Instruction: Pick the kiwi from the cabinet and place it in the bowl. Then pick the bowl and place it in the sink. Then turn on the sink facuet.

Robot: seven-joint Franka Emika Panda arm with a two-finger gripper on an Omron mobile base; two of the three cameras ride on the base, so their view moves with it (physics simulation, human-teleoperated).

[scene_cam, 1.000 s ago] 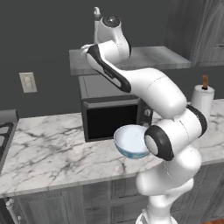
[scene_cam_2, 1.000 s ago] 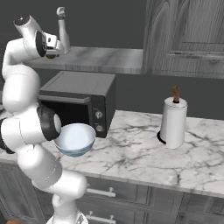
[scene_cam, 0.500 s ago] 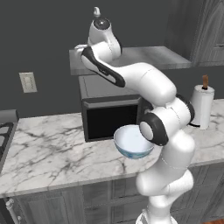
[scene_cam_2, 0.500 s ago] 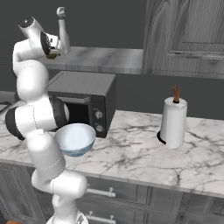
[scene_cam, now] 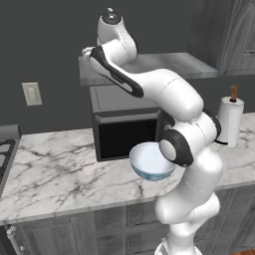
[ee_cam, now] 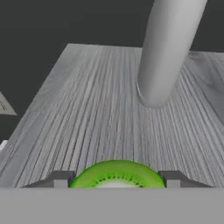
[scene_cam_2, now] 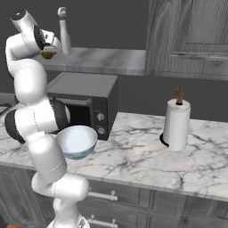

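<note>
Gripper (ee_cam: 114,183) | straddles kiwi (ee_cam: 117,174) on cabinet (ee_cam: 109,109) | jaws apart either side, grasp not confirmed

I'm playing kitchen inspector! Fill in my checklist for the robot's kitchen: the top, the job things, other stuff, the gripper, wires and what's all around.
Surface: marble counter, nothing spilled on it.
Job's things: kiwi on the grey cabinet shelf, between the finger tips; bowl on the counter before the microwave, nothing seen inside.
Clutter: black-fronted microwave; paper towel roll upright on the counter; pale bottle on the shelf.
Gripper: gripper up at the shelf, one finger on each side of the kiwi; firm grip cannot be told.
Cables: nothing seen.
Surroundings: dark wall, wall switch, wood-grain cupboard doors.
</note>
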